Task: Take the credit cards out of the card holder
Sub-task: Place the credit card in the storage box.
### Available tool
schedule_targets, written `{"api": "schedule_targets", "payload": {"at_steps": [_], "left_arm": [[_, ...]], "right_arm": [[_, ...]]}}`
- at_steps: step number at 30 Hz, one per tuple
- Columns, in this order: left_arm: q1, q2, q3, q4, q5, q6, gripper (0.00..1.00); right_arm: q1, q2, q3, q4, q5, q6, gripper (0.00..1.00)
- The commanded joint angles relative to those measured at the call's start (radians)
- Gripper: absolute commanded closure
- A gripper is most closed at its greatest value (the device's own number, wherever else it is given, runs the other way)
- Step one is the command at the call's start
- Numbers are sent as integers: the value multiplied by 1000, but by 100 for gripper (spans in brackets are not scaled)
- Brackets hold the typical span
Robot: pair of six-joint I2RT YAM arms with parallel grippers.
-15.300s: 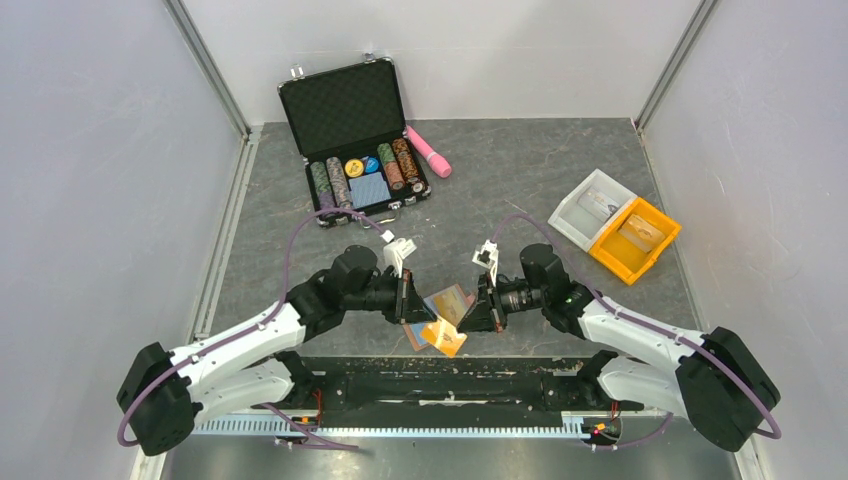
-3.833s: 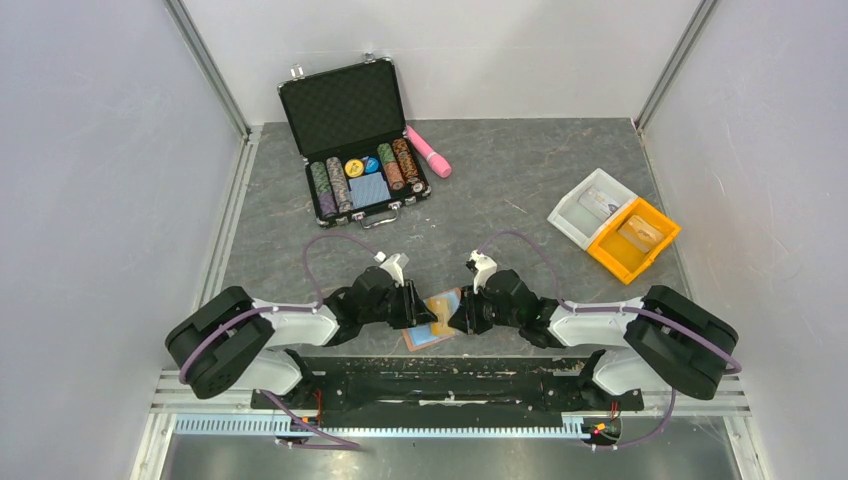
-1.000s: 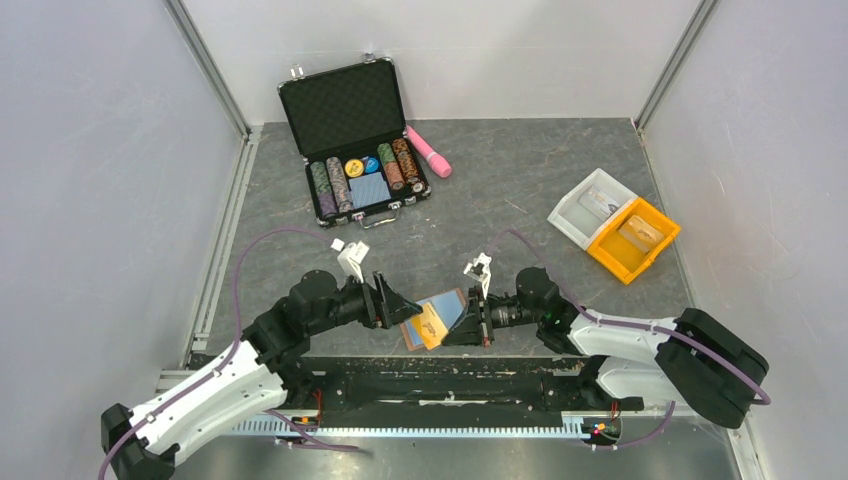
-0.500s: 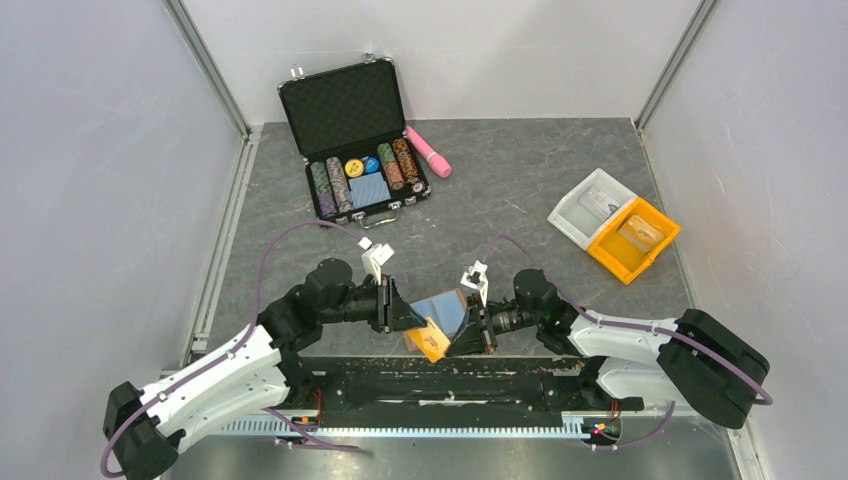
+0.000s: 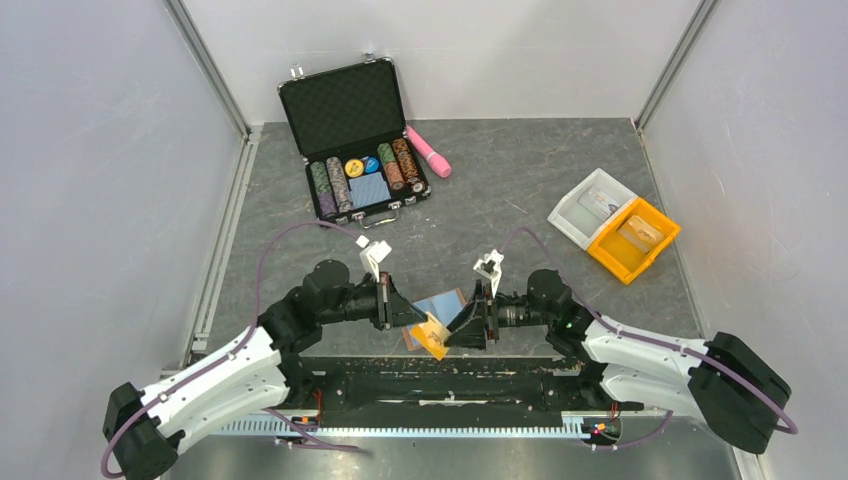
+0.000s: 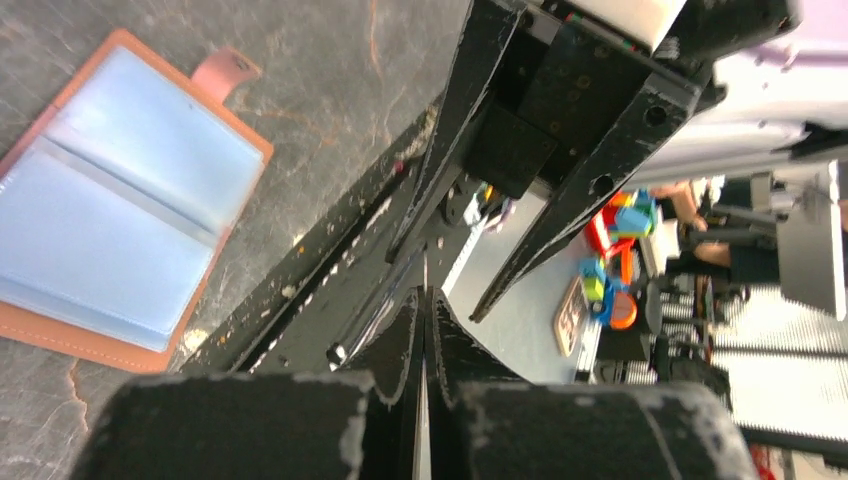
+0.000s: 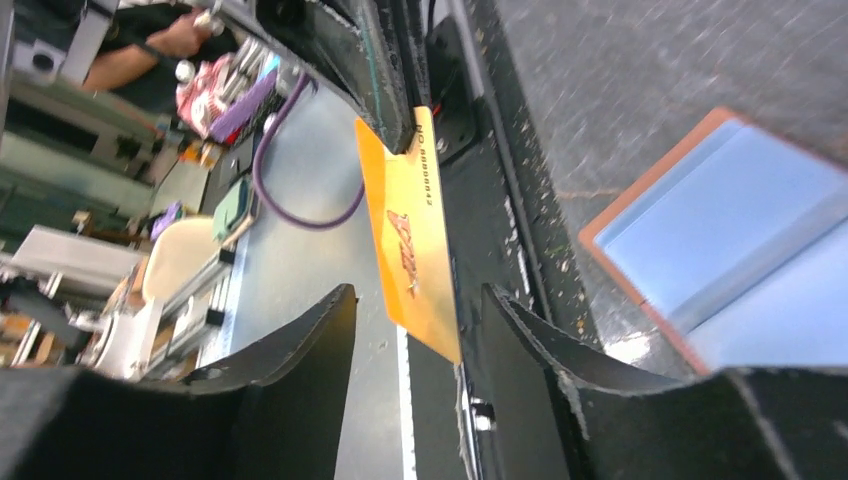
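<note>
The brown card holder (image 5: 445, 302) lies open on the table near the front edge, its light blue pockets up. It also shows in the left wrist view (image 6: 120, 240) and the right wrist view (image 7: 745, 240). My left gripper (image 5: 416, 320) is shut on the orange-yellow credit card (image 5: 432, 338), seen edge-on between the jaws in the left wrist view (image 6: 424, 300). The card (image 7: 415, 250) is off the holder and is held up near the table's front edge. My right gripper (image 7: 418, 292) is open, and the card's free end lies between its fingertips. No other cards show.
An open black poker chip case (image 5: 355, 140) and a pink cylinder (image 5: 429, 151) are at the back. A white bin (image 5: 590, 205) and a yellow bin (image 5: 636, 238) stand at the right. The black base rail (image 5: 440, 375) runs just below the card.
In the last second the left gripper closed on the orange card. The right arm shifted slightly to the right.
</note>
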Motion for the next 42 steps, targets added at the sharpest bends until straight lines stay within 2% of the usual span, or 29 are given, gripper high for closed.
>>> {"api": "schedule_targets", "payload": {"at_steps": [1,4,9,19,23,28,30,33,35,36,37,40,41,42], "left_arm": [[3,-81,-13,77,-172,-108,98],[2,-133,-35,135,-250,-145,98],[2,-155,-49,192,-304,-189,98],[2,-144,-63,252,-334,-223,98],[2,-146,-83,280,-351,-238,98],[2,-155,-98,284,-343,-252,98],[3,-162,-101,281,-340,-257,98],[2,-176,-104,272,-343,-259,98],[2,-186,-103,252,-352,-251,97],[2,-190,-100,233,-361,-248,91],[2,-197,-96,212,-374,-244,81],[2,-210,-83,139,-403,-226,35],[2,-214,-70,107,-415,-218,22],[2,-216,-55,55,-427,-205,13]], "right_arm": [[-5,-42,9,35,186,85,46],[-8,-47,-36,121,259,169,43],[-7,-53,-164,477,340,323,42],[-7,89,-228,953,346,510,67],[-8,145,-220,1002,346,533,77],[-8,191,-211,1036,357,550,78],[-8,205,-211,1040,363,555,84],[-8,231,-219,1069,379,571,98],[-12,252,-220,1093,379,585,100],[-17,258,-222,1097,379,593,100],[-23,262,-224,1095,381,596,100],[-75,259,-227,1060,361,599,100],[-95,256,-226,1043,351,599,100],[-119,252,-222,1026,339,599,100]]}}
